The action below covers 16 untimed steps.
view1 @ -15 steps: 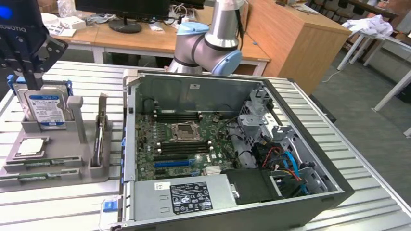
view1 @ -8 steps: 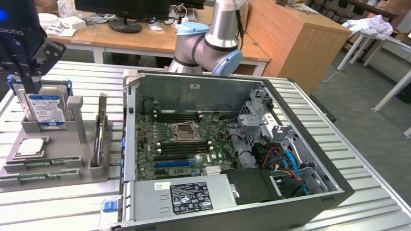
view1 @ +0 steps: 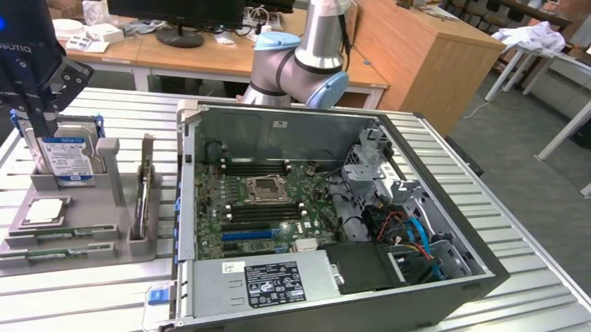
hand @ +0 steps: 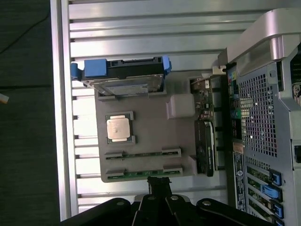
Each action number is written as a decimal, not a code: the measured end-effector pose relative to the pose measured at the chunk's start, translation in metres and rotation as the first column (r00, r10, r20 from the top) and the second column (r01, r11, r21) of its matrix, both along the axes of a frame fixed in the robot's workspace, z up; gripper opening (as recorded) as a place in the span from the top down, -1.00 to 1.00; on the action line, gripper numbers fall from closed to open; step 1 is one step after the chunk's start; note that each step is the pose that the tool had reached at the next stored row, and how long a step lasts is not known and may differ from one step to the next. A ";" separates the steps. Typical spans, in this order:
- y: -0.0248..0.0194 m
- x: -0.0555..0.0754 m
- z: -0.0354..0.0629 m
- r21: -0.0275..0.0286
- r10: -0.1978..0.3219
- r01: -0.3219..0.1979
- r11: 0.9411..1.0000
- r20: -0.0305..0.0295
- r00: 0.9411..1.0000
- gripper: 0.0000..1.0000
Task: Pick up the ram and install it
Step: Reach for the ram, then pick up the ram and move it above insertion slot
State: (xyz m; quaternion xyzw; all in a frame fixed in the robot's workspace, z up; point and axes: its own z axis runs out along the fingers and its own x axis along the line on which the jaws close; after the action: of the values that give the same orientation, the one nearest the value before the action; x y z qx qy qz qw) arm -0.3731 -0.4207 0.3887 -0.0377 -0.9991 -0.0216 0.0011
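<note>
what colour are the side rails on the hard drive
Blue. The rails on the hard drive show best in the wrist view.

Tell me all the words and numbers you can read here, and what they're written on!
"OTIQ": the end of a cut-off word in pale letters on the dark gripper, read at the exterior view's left edge.
Blue-white label on the hard drive: print too small to read.
Black label on the silver box inside the computer case: marks and print too small to read.
</note>
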 end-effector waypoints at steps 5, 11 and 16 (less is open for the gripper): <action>0.0000 0.000 0.0000 0.000 0.000 0.000 1.000 0.000 1.000 0.79; 0.0000 0.000 0.0000 0.000 0.000 0.000 1.000 0.000 1.000 0.79; 0.0000 0.000 0.0000 0.000 0.004 -0.004 1.000 0.000 1.000 0.79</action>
State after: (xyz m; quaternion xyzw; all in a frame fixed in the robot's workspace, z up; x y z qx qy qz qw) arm -0.3731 -0.4207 0.3887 -0.0357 -0.9991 -0.0216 0.0012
